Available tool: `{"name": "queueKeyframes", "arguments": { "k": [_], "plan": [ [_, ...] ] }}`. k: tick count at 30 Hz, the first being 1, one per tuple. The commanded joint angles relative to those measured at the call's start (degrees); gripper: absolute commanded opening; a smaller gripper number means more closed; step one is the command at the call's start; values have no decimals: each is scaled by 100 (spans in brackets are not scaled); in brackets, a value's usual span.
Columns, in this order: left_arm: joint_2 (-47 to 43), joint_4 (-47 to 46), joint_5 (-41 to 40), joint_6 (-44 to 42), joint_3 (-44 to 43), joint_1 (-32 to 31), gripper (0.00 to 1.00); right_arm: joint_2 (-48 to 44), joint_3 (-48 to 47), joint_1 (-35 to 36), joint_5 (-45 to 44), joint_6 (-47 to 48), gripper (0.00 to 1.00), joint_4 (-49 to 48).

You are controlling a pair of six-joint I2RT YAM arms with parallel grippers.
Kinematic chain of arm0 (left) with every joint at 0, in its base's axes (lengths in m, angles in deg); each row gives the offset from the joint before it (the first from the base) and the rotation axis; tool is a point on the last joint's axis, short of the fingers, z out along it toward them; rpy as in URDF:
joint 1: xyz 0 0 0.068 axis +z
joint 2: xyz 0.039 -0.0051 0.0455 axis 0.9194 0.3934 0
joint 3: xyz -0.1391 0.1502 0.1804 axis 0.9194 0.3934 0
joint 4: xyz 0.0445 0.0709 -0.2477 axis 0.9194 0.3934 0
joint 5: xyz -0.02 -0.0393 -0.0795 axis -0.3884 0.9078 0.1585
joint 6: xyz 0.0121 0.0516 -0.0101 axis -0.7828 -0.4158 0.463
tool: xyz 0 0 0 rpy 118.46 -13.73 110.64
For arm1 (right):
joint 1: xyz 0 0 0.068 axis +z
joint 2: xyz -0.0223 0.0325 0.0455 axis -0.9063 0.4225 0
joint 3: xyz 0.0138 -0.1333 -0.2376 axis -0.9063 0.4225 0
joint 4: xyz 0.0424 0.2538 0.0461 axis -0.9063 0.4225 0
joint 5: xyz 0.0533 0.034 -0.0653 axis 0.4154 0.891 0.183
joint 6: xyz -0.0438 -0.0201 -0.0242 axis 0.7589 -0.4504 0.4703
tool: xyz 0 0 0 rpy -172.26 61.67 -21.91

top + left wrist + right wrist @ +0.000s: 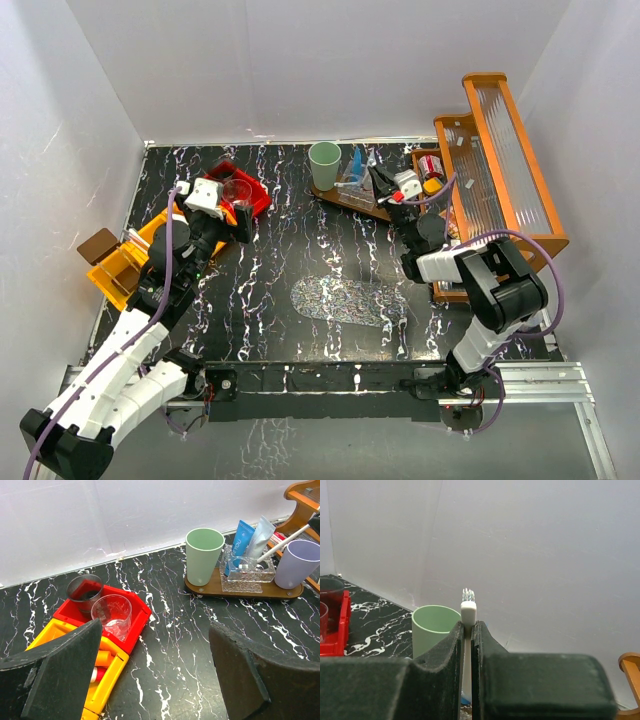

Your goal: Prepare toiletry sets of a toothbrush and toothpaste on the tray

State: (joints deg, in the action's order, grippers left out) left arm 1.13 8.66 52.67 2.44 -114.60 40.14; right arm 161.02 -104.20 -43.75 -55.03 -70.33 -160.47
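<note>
In the right hand (pixel 468 632), a toothbrush (pixel 468 611), handle mostly hidden.

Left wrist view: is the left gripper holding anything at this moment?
No, the left gripper is open, its two fingers standing wide apart with nothing gripped between them.

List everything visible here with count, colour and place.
Wooden tray: 1, brown, far side
Green plastic cup: 1, pale green, tray's left end
Lilac plastic cup: 1, lilac, tray's right end
Faceted clear holder: 1, colourless, tray middle
Tapered tubes: 2, blue and whitish, in holder
Slim toothbrush: 1, white, in right gripper
Plastic bins: 2, red and yellow, left side
Transparent tumblers: 2, smoky and clear, red bin
Slatted wooden rack: 1, orange-brown, right edge
Left gripper: open, near bins
Right gripper: shut on toothbrush
</note>
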Motion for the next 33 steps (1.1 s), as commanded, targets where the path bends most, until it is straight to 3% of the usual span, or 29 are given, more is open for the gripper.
{"name": "queueKeyframes", "arguments": {
  "k": [1,33],
  "plan": [
    [-42,-157,97,22,28,42,87,-101,-22,-16,-31,67,0,-509],
    [191,-209,96,30,28,138,87,1644,-568,-226,-9,-8,0,-1721]
  ]
}}
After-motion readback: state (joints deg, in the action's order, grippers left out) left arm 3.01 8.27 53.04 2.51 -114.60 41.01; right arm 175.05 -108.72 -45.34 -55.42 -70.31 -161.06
